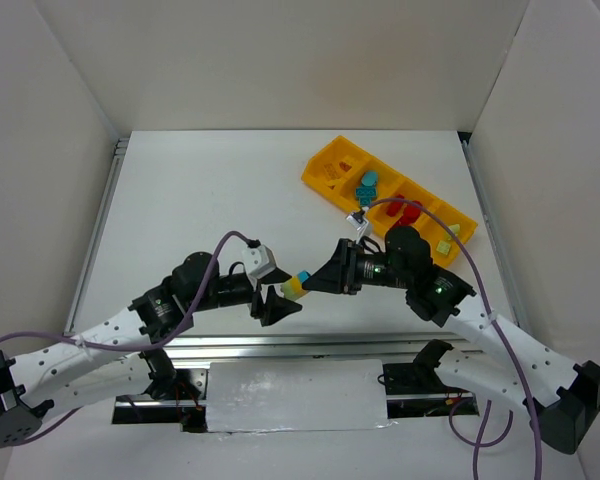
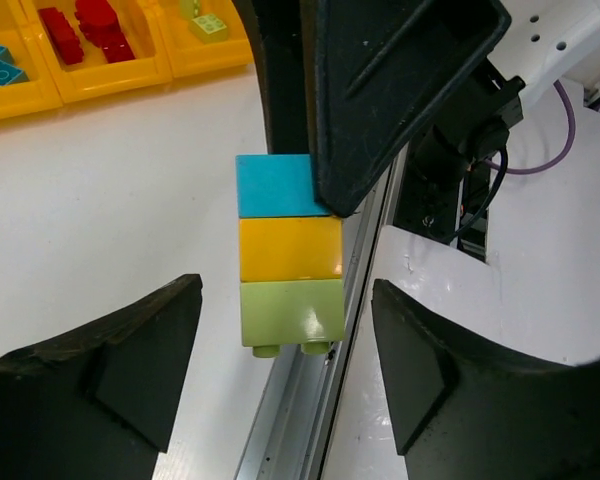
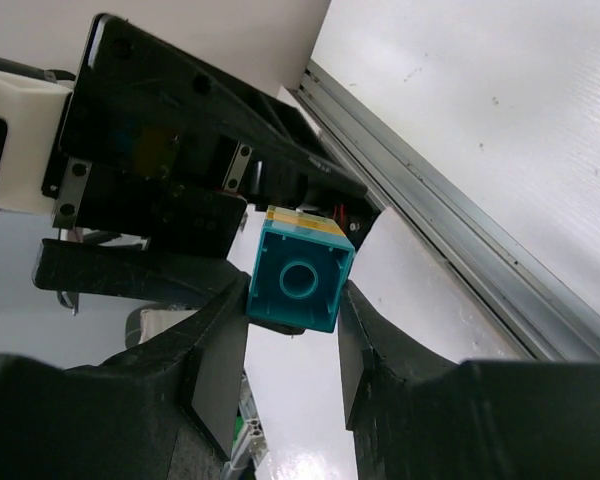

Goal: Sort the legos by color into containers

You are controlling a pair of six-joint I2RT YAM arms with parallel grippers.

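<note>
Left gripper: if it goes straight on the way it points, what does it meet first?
The pale green end of the three-brick stack, which the right gripper holds by its teal end. The left gripper is open; the gap to the stack is hard to judge.

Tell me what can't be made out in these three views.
Top view: the held stack is too small to count its bricks.
Right wrist view: the teal brick faces the camera and hides the stack's far end.
Left wrist view: the tray is cut off by the top and left edges, so not every compartment shows.
</note>
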